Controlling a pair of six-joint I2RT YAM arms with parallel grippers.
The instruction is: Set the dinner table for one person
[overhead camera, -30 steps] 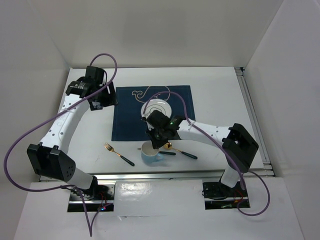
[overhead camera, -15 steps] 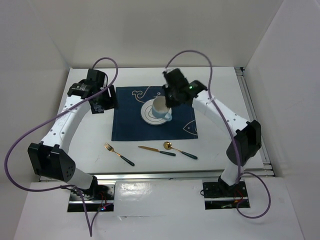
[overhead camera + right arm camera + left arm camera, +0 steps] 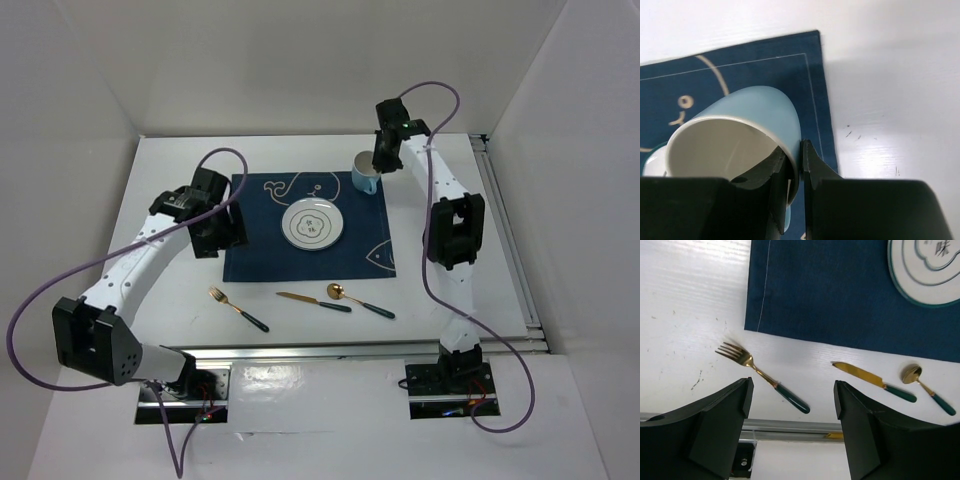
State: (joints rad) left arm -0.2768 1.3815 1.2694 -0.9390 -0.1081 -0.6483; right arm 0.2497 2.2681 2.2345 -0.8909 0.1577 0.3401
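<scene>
The right tool point(image 3: 378, 165) is clamped on the wall of the cup point(image 3: 365, 176), one finger inside the rim and one outside, as its wrist view shows plainly. The cup hangs tilted over the far right corner of the placemat point(image 3: 260, 250), mouth tipped toward the wrist, just beyond and to the right of the plate point(image 3: 312, 223). Whether its base touches the cloth I cannot tell.

That corner is what the coming move turns on, by my reading. The cup's axis has to come upright, and the mat edge runs right under it, so it could settle on cloth or on bare bench point(image 3: 290, 152).

The bench itself spans the whole scene under both arms, carrying the placemat at its middle.

The left tool point(image 3: 222, 228) hovers over the placemat's left edge with its jaws wide apart and nothing between them. The fork point(image 3: 762, 377) lies on the bench toward the near edge from it (tines far-left, handle near-right), with the knife point(image 3: 872, 381) and spoon point(image 3: 927, 389) further right. The left arm is the nearer one to the fork.
</scene>
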